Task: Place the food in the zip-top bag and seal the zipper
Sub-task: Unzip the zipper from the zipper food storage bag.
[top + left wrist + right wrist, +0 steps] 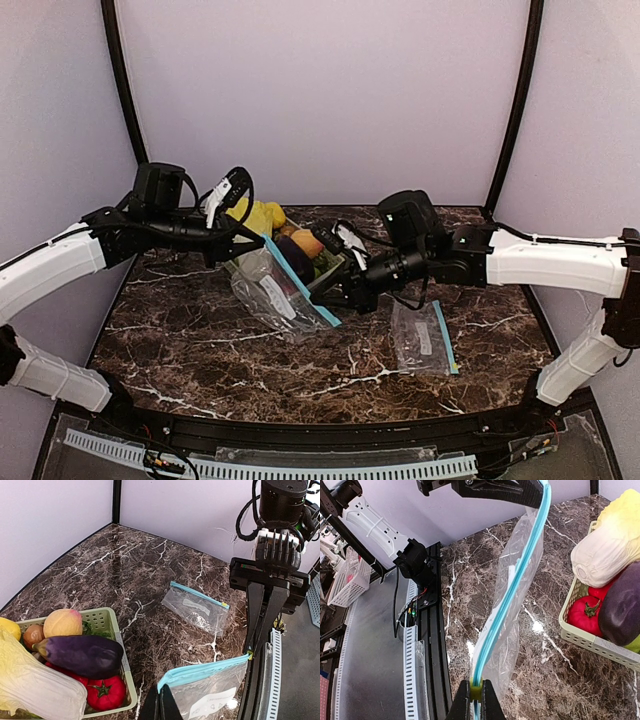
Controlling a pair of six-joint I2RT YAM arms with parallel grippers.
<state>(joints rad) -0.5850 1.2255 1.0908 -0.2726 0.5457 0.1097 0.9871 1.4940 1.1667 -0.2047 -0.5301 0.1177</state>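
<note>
Left wrist view: the peach (62,622) and eggplant (82,655) lie in the basket (122,650) at nine o'clock of the zip-top bag (210,685), which is held up empty over the surface (150,555). The left pincer (161,702) is clenched on one end of its blue zipper strip, the right pincer (476,700) on the other end, so by my reading nothing is loaded yet; filling and sealing are left

Pale green basket (114,622) on dark marble table (125,560); contains pale cabbage (35,687), red tomatoes (106,692), yellow fruit (9,628). Spare clear bag (195,609), blue-edged, flat on tabletop, apart from basket.
</note>
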